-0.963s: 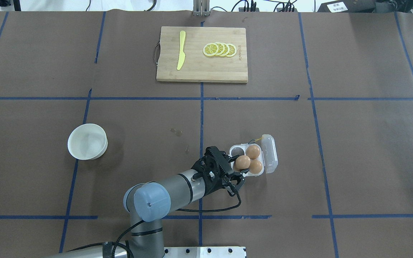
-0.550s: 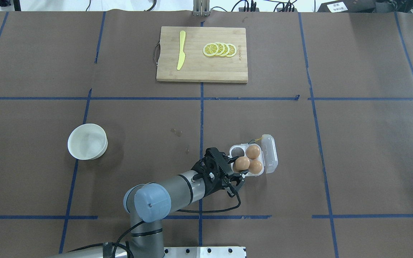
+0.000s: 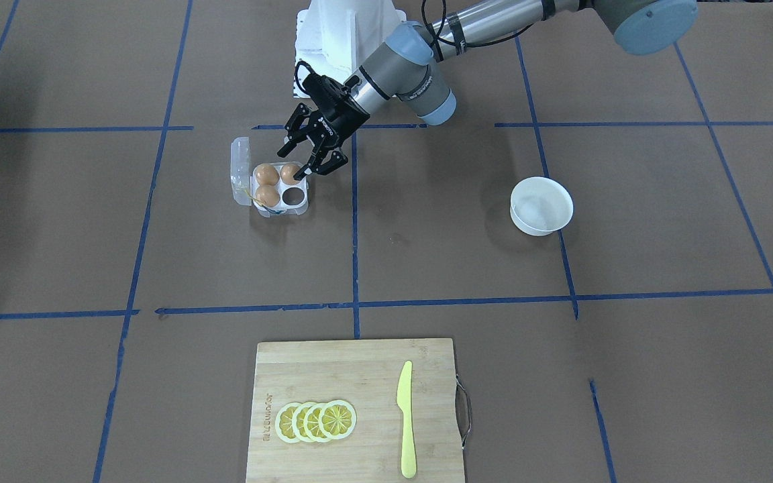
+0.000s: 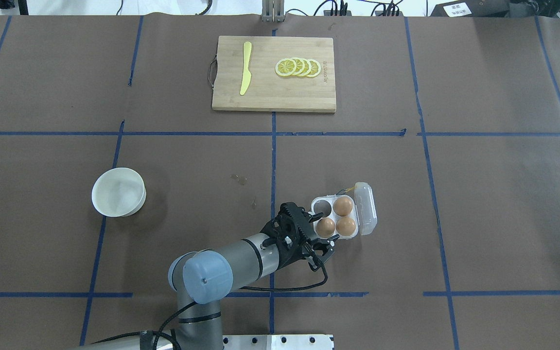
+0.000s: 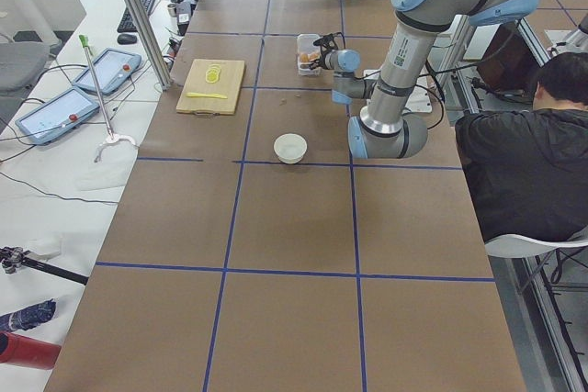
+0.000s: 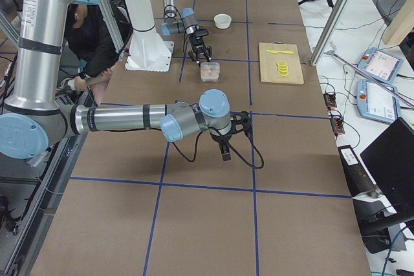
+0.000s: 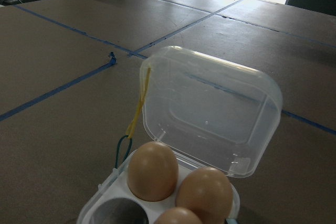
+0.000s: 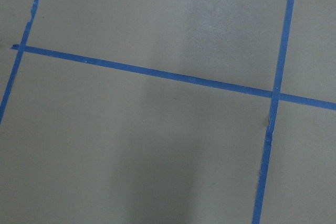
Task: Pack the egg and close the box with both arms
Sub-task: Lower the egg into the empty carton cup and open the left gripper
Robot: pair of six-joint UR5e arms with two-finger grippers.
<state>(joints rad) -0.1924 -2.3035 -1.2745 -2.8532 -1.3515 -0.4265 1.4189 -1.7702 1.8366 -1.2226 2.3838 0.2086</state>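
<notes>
Although three eggs already sit in the box, the packing looks only partly done. By the table's left end, midway between the robot's edge and the far edge, stands a white bowl (image 4: 118, 192), apart from the work. Further right, close to the robot's edge and about midway along it, the left gripper (image 4: 319, 232) reaches in low. Its jaws stand apart at the box's near-left corner. The egg (image 4: 325, 227) rests down in the near-left cup, lying between the spread fingers at their tips. Whether a pad touches the shell cannot be made out. The box (image 4: 323, 208) holds two more eggs in its right-hand cups, and its far-left cup is empty. The lid (image 4: 365, 209) stands open on the box's right side, with the yellow string (image 7: 140, 103) hanging at its far corner.

As a judgement, this egg is placed, and the fingers need only draw clear without nudging it. No loose egg shows in any view, so whether the fourth cup is to be filled cannot be told. Closing the lid is wholly left to do.

The right gripper (image 6: 226, 143) hangs towards the table's right end, well apart from the box. Only a side view shows it, so its jaws cannot be judged.
</notes>
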